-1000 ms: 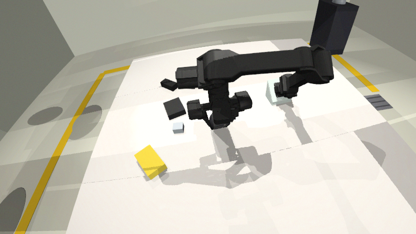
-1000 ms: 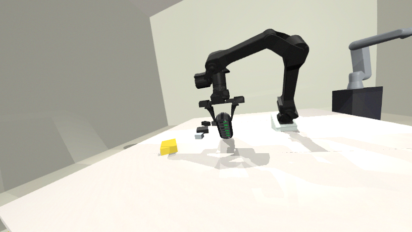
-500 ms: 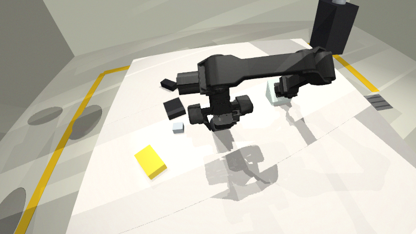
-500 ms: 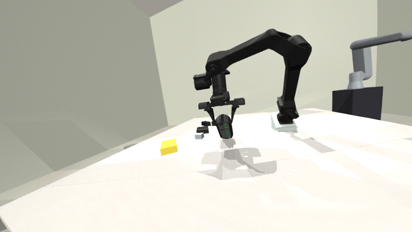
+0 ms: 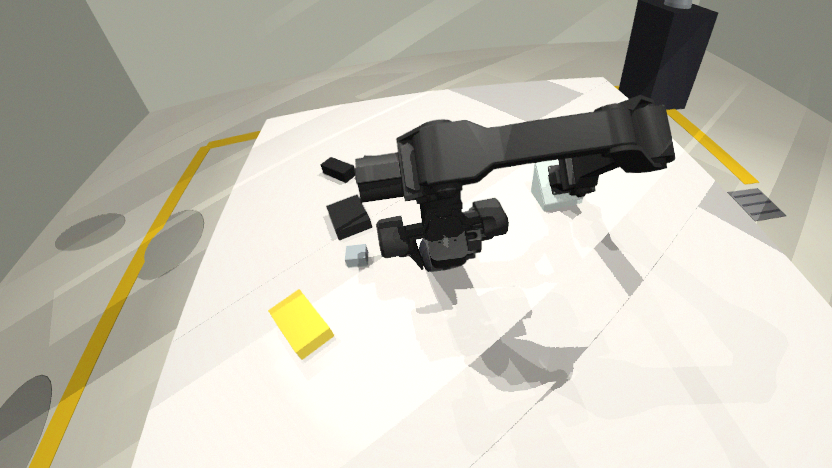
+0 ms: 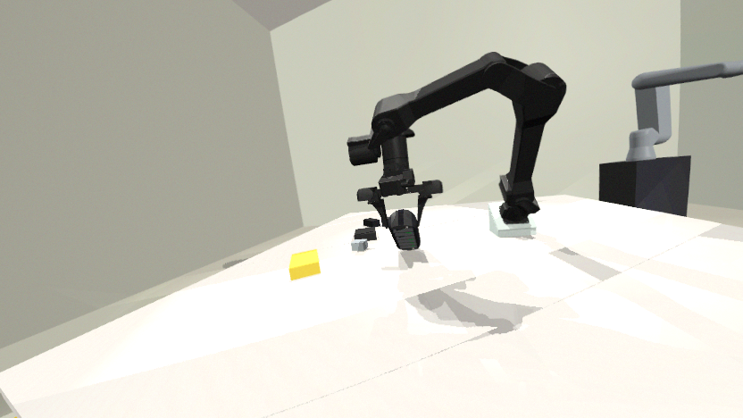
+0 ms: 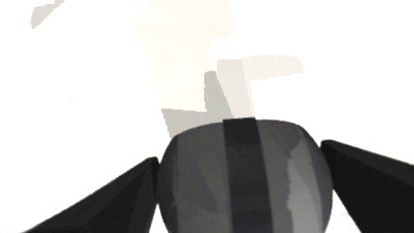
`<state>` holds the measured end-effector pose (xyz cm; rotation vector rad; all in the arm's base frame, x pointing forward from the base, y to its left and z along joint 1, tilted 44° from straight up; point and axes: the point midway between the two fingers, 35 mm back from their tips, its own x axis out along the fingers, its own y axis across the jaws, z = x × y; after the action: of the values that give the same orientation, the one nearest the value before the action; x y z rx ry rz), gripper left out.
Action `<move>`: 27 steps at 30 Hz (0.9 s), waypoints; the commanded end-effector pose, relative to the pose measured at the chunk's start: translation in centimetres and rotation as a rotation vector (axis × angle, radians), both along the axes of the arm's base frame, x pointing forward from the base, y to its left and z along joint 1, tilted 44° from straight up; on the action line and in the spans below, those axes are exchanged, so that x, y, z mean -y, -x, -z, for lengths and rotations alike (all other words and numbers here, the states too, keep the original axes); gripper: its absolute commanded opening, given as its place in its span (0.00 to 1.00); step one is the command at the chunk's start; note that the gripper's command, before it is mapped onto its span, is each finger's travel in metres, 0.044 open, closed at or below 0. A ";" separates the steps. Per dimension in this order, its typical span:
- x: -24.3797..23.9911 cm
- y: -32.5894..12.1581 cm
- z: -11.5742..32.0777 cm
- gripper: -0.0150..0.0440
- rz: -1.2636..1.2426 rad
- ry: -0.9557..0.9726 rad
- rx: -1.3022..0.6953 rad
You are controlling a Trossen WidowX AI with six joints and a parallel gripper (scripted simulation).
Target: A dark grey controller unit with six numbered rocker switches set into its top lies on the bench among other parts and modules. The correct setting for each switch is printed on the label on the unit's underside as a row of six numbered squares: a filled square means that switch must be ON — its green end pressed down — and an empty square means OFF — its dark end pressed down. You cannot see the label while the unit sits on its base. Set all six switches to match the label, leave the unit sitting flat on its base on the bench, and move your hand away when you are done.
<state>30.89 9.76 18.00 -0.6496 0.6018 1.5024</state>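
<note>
Controller unit held tilted above the bench.
The gripper stands wide, its fingers closed on the unit's two sides; the switch face, seen poorly, perhaps shows some green. A yellow block lies well apart.

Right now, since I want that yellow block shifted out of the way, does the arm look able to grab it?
Probably not: the gripper is shut on the controller unit. It would likely need to set that down first; nothing visible stands over the yellow block.
</note>
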 end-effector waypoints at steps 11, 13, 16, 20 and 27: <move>-1.1 0.2 0.4 0.83 -0.001 0.009 -0.011; -1.2 0.2 0.4 0.83 -0.001 0.009 -0.011; -1.5 0.2 0.4 0.83 -0.001 0.008 -0.011; -1.8 0.2 0.5 0.83 -0.001 0.008 -0.011; -2.3 0.3 0.5 0.83 -0.001 0.008 -0.011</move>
<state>30.79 12.04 17.89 -0.6488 0.5976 1.5065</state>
